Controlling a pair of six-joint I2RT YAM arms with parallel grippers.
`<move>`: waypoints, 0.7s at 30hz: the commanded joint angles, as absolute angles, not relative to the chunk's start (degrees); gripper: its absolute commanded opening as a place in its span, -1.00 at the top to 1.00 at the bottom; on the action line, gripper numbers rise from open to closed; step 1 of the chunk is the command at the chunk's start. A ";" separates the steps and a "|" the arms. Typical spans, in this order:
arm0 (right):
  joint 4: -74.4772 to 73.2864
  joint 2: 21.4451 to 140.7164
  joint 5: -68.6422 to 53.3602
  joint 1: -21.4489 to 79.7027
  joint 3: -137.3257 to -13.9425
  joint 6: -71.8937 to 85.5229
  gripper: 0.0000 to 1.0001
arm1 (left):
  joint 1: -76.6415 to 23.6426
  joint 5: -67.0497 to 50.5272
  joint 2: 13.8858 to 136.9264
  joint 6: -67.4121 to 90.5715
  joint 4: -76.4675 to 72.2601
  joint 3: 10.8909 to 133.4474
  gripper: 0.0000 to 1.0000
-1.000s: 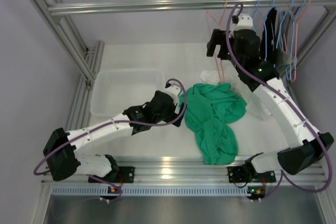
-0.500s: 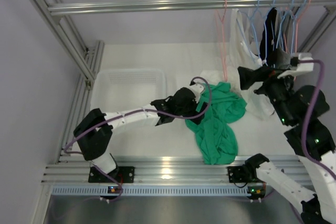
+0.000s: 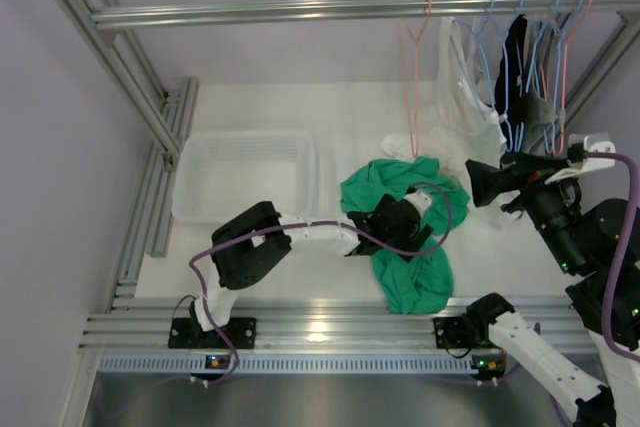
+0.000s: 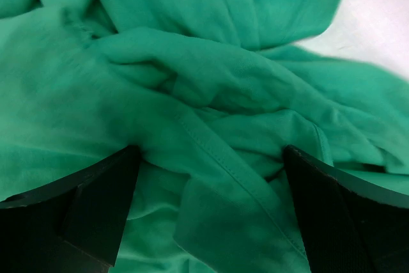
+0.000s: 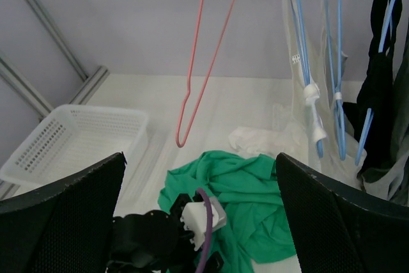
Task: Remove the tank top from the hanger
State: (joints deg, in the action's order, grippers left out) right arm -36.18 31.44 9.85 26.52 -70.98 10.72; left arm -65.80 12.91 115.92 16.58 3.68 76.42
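Soft matt green cloth heap [image 4: 211,94], finely woven; smooth white latticed plastic basket [image 3: 240,172]; brushed silvery metal rail [image 3: 300,10]; sheer white cloth tank top [image 3: 462,107].

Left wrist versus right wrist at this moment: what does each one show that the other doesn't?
Only the left wrist view shows close-up folds and a stitched seam of the green garment, bunched between the fingers of the open left end effector. Only the right wrist view shows the empty pink hanger, the white tank top on a blue hanger, a black garment, the white basket and a crumpled white cloth. Both show the green garment.
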 commanded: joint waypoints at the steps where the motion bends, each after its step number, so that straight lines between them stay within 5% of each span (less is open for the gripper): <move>1: -38.32 30.41 7.39 27.25 -72.77 9.23 -0.99 | -68.55 23.11 120.05 17.14 5.01 77.52 -0.98; 4: -38.32 30.67 6.77 27.25 -72.86 9.05 -0.99 | -69.35 22.51 121.81 19.59 5.27 76.65 -0.93; 6: -38.32 30.67 5.98 27.25 -73.12 9.05 -0.99 | -69.52 22.15 121.56 21.61 5.19 74.90 -0.71; 7: -38.23 30.67 5.63 27.33 -73.13 8.88 -0.99 | -69.52 21.89 121.12 22.23 5.19 74.19 -0.42; 8: -38.23 30.59 5.45 27.25 -73.21 8.79 -0.99 | -69.70 22.41 120.50 22.93 5.27 73.40 0.45; 10: -38.23 30.24 5.62 27.25 -73.30 8.35 -0.99 | -70.05 25.29 117.01 24.86 5.27 70.33 1.00; 21: -38.14 30.50 7.38 27.25 -72.60 8.17 -0.99 | -70.05 43.23 87.31 20.14 6.42 67.85 1.00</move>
